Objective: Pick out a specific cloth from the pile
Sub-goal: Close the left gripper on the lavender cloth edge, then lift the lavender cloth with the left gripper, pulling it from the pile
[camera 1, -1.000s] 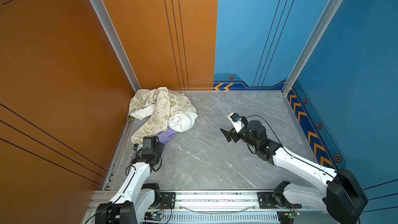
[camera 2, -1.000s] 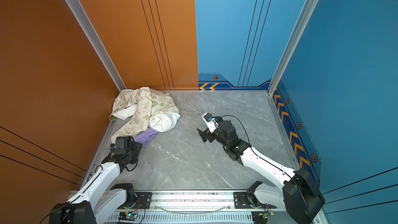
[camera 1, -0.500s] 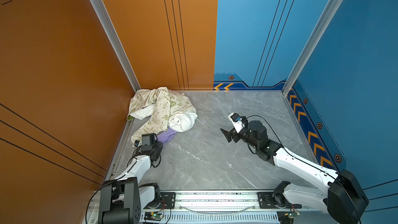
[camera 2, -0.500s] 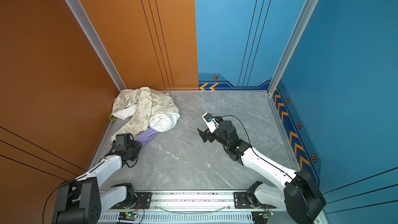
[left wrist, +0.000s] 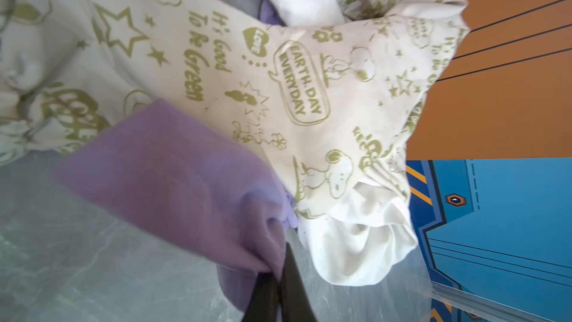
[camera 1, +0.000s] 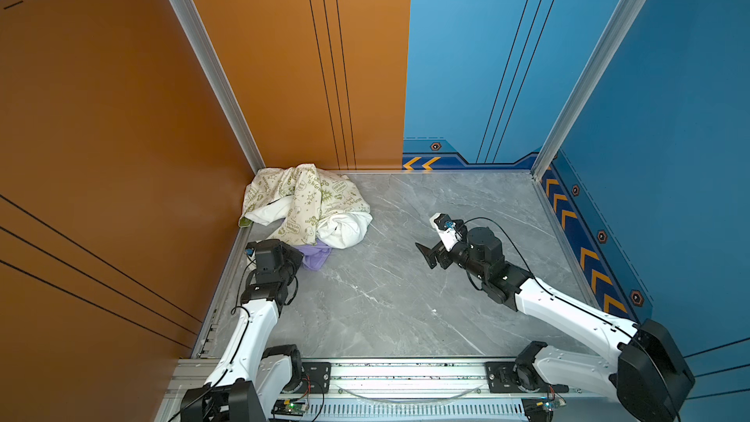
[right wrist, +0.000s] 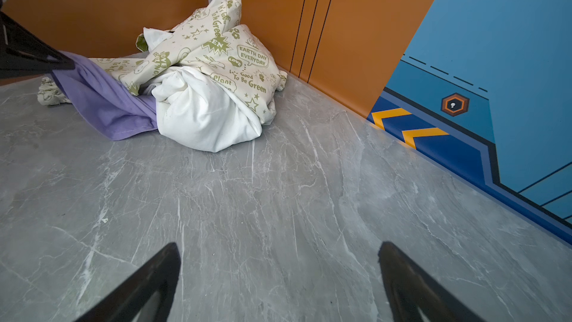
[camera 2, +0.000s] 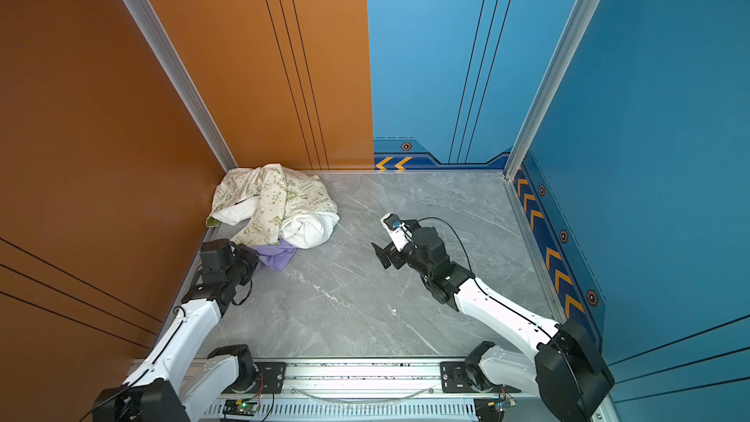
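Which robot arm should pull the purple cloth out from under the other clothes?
Left, most likely. The left gripper is shut on the purple cloth, part of which lies under the pile. The right gripper is open over bare table, apart from the clothes.

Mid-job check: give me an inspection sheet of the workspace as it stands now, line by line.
Surface: grey marble table; only the clothes lie on it.
Job's things: purple cloth at the near edge of the pile, partly under its white cloth.
Clutter: nothing seen.
Grippers: left gripper shut on the purple cloth; right gripper open above the table, apart from the pile.
Cables: black cable loops at the right wrist, away from the clothes.
Surroundings: orange wall behind the pile; blue wall on the right.
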{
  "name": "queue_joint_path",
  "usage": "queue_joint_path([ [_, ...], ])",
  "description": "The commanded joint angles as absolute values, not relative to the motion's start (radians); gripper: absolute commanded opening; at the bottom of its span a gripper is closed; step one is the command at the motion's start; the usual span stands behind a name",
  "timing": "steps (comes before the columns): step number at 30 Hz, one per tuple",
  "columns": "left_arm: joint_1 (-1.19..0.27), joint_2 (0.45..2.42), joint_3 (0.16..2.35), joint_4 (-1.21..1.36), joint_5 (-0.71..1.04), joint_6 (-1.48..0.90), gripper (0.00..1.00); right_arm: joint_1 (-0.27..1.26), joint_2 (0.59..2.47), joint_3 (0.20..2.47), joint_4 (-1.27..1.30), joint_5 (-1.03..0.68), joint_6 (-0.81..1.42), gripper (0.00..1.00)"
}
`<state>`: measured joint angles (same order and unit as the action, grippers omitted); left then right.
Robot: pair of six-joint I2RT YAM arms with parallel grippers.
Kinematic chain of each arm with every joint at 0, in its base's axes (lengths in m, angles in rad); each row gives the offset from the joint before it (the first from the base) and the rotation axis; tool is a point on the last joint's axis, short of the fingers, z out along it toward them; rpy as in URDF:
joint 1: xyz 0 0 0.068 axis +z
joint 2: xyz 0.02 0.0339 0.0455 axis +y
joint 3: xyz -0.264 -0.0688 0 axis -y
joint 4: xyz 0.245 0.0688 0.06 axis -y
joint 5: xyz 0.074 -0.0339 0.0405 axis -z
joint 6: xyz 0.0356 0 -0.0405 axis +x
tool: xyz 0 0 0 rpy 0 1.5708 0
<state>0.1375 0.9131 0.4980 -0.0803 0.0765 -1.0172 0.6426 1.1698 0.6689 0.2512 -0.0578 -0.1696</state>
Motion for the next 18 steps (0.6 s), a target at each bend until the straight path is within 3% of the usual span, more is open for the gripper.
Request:
queue_joint_path([
  [1,0.138,0.867,0.559,-0.116,0.132,-0.989,0.00,0.648,1.146,0.691,0.215,-0.068,-0.189,1.00],
  [18,0.089,0.840,0.823,-0.106,0.202,-0.911,0.00,0.648,1.129,0.667,0.205,-0.063,-0.175,1.00],
])
